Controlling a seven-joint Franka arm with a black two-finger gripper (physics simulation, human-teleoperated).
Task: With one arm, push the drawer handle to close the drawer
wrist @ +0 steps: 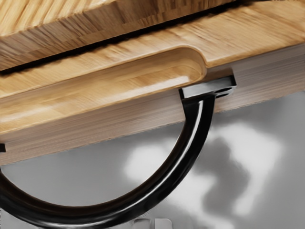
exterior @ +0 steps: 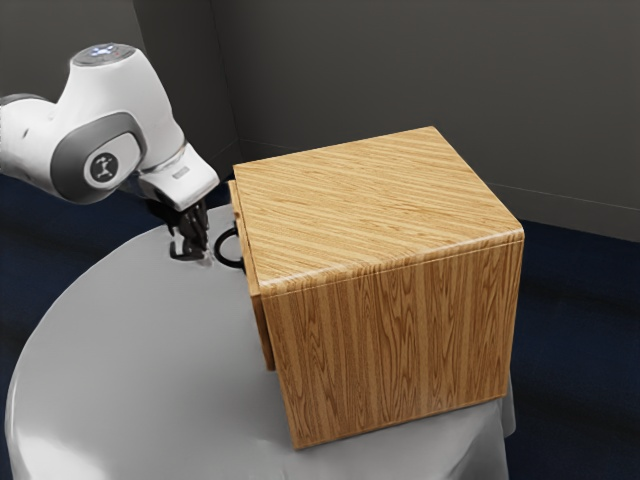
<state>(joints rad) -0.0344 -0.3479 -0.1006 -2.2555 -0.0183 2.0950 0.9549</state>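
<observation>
In the exterior view my black gripper hangs shut just left of the ring-like drawer handle, with nothing visible between its fingers. The wooden drawer front stands slightly out from the cabinet. From the wrist view, the curved black handle is fixed to the drawer front, which has a long rounded recess. A dark gap runs between that front and the cabinet. Two pale tips of my gripper sit side by side close to the handle's curve; contact cannot be made out.
A round table with a grey cloth carries the cabinet. The cloth lies below the handle, with bright reflections and a dark shadow. Dark walls and a blue floor surround the table.
</observation>
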